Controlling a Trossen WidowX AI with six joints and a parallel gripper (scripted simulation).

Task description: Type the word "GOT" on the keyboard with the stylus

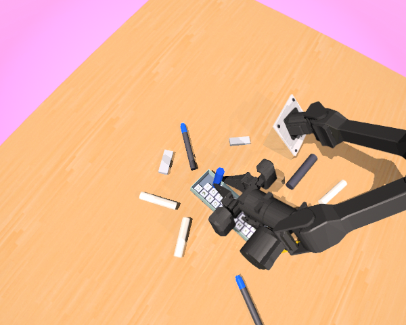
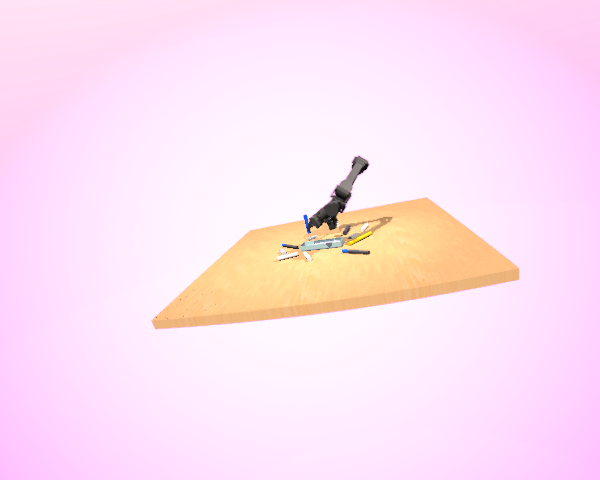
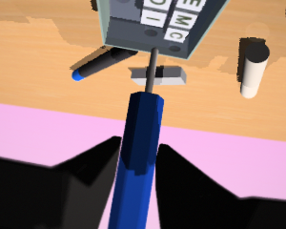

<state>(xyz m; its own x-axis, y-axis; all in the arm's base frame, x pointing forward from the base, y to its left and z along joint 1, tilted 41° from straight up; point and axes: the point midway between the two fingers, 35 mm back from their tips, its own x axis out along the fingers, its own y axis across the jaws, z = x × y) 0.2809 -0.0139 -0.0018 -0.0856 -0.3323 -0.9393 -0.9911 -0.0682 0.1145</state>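
Note:
The small keyboard (image 1: 206, 191) (image 2: 318, 244) (image 3: 129, 29) lies on the desk, and my arm covers most of it in the top view. My gripper (image 1: 226, 189) (image 2: 317, 222) (image 3: 138, 148) is shut on the stylus (image 1: 218, 175) (image 2: 306, 222) (image 3: 142, 129), a blue shaft with a thin dark tip. In the wrist view the tip points at the keyboard's end rim, just below the keys marked I and C. I cannot tell whether it touches.
Two dark pens with blue tips (image 1: 188, 147) (image 1: 247, 298) lie on the desk; one shows in the wrist view (image 3: 102, 62). White blocks (image 1: 166, 162) (image 1: 239, 140) (image 3: 171, 76), white cylinders (image 1: 158, 200) (image 1: 182, 236) (image 1: 332, 191) (image 3: 254, 72) and a dark cylinder (image 1: 301, 171) lie around. The arm's base plate (image 1: 289, 118) is at the right.

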